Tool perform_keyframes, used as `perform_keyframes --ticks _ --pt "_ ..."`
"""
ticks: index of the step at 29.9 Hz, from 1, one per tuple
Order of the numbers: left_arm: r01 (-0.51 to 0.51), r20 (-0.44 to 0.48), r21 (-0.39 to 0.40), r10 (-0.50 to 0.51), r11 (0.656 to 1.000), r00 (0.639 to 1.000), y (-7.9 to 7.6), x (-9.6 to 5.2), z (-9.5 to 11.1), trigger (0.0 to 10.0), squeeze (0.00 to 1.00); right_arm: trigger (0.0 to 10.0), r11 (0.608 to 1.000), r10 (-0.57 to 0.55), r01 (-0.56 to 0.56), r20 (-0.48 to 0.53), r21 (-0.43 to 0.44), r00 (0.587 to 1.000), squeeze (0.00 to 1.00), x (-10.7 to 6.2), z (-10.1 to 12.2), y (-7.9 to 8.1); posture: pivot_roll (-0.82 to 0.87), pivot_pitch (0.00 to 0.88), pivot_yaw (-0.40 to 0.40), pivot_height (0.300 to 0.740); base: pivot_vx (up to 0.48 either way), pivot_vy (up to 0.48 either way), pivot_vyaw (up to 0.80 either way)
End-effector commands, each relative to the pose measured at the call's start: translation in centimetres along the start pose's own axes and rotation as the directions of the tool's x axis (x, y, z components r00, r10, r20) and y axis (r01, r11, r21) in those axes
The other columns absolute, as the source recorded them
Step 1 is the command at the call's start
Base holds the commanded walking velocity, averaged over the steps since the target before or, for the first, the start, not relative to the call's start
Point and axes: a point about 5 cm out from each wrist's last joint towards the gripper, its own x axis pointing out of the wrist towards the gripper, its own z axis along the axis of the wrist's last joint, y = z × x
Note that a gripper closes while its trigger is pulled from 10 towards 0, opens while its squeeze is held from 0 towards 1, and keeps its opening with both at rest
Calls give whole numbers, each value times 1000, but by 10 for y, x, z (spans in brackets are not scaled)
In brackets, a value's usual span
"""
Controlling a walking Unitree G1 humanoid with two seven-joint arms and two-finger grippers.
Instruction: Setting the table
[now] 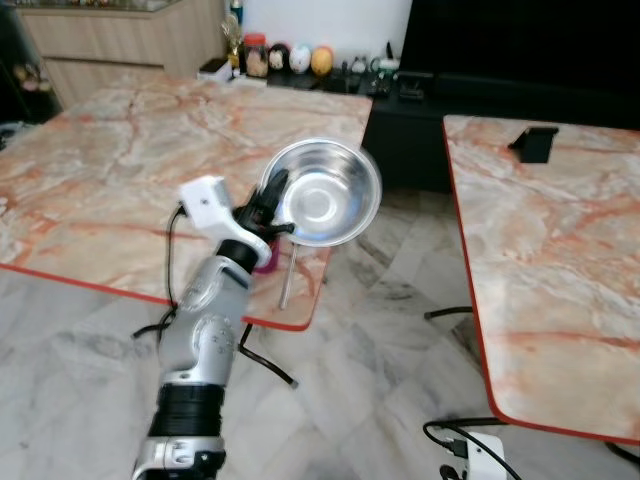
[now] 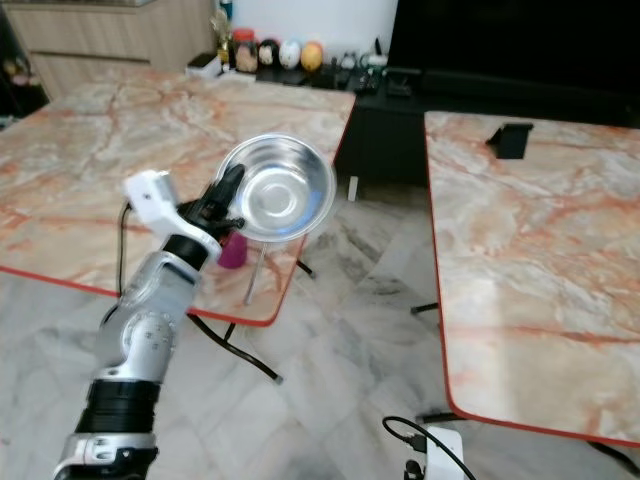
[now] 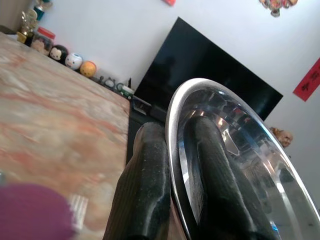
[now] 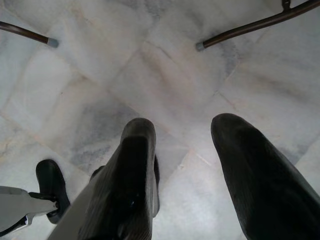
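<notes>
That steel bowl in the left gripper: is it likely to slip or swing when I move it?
Probably slippery: the bowl is polished metal, pinched only at its rim by the left gripper. It looks thin and rigid, likely light. Held tilted off one edge, it may pivot in the fingers, so move slowly.

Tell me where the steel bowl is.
The bowl is in the left hand, pinched at its rim and held tilted above the near corner of the left table, just over a purple cup.
</notes>
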Motion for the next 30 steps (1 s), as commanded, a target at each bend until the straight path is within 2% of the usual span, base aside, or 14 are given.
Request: perform_keyframes --ticks 1,7,14,30 --pt "26 5 11 -26 1000 1000 -8 3 0 10000 0 10000 1000 -9 9 5 0 1000 0 0 1 -4 50 0 -34 711 0 -247 0" --pt "26 4 17 -26 1000 1000 -8 3 0 10000 0 10000 1000 -4 4 -6 6 1000 0 0 1 -3 50 0 -35 711 0 -246 0" --pt "23 5 18 -23 1000 1000 -8 3 0 10000 0 10000 1000 2 -2 -14 -10 1000 0 0 1 -4 52 0 -38 711 0 -245 -667" --pt "14 10 23 -14 1000 1000 -8 6 1 10000 0 10000 1000 4 -4 -8 -15 1000 0 1 4 -4 50 0 -37 711 0 -247 0"
